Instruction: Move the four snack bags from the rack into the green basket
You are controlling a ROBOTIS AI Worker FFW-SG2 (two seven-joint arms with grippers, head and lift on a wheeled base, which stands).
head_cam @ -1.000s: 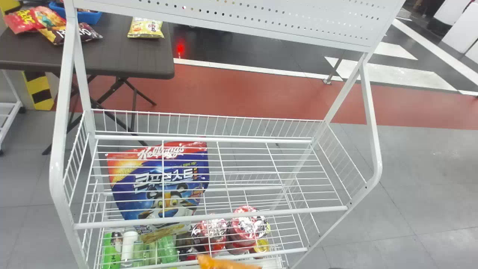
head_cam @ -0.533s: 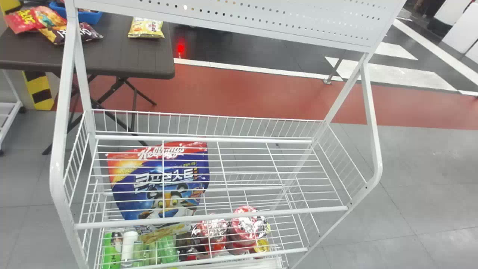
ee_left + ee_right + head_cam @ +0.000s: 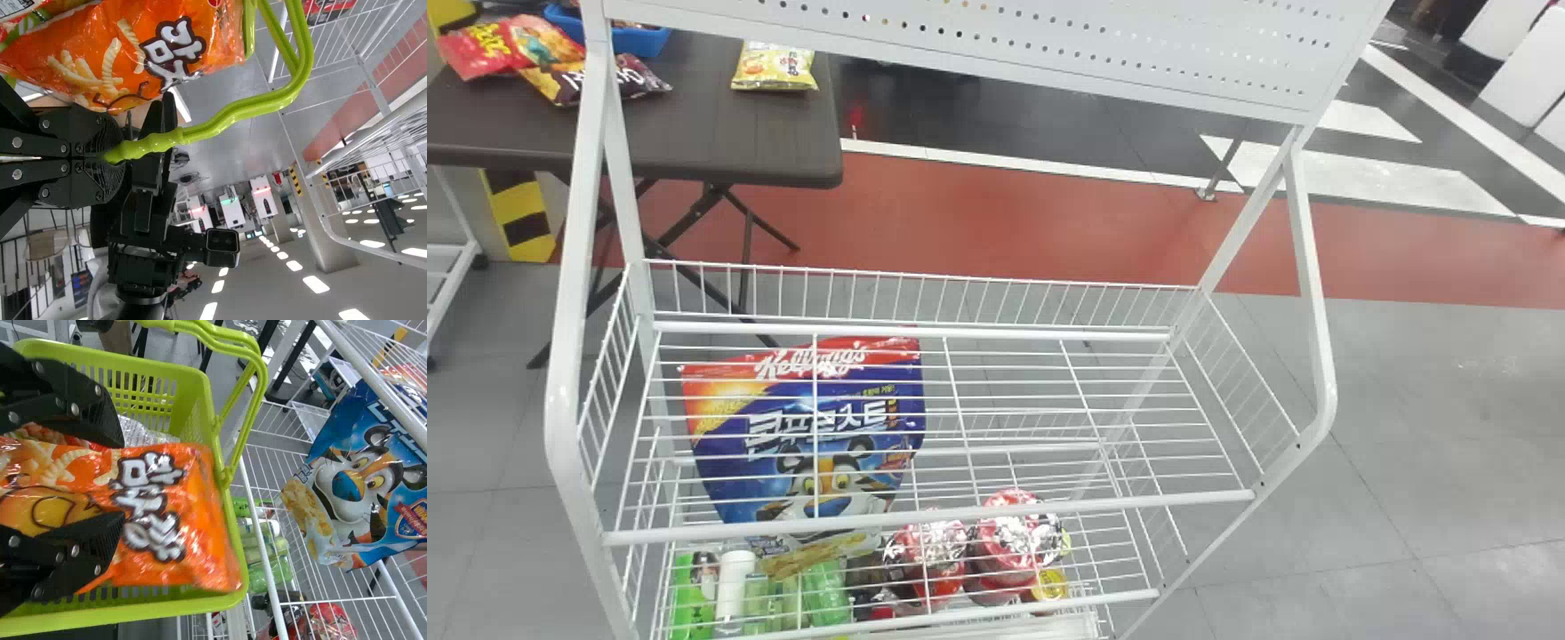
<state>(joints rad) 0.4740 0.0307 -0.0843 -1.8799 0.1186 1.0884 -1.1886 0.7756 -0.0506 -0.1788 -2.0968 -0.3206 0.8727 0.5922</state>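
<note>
Left gripper (image 3: 113, 157): fingers clamped on the basket handle (image 3: 220, 120). Keep that arm quiet; any tug there probably swings the target under your bag. Next over, green basket (image 3: 153, 611): crinkly clear wrap (image 3: 143, 435) shows inside, so expect the new bag to land on stuff, not on flat floor. Orange snack bag (image 3: 193, 533) is above the basket, its far end still inside the rim on the rack side. Can't tell if it touches the rim. Right gripper (image 3: 122, 480): its two fingers are opening to let the bag go into the basket, set wide with the pack bulging past the tips. Don't squeeze again, it's thin film and could crease or pop. I'd keep the bag back from the rim, its whole length inside the walls, and let go low. Letting it drift over the rim risks it hanging on the edge or tipping out toward the rack (image 3: 925, 516). After release, spread the fingers evenly and back straight out so a corner doesn't snag, and watch the handle loop beside your path on the way out.
</note>
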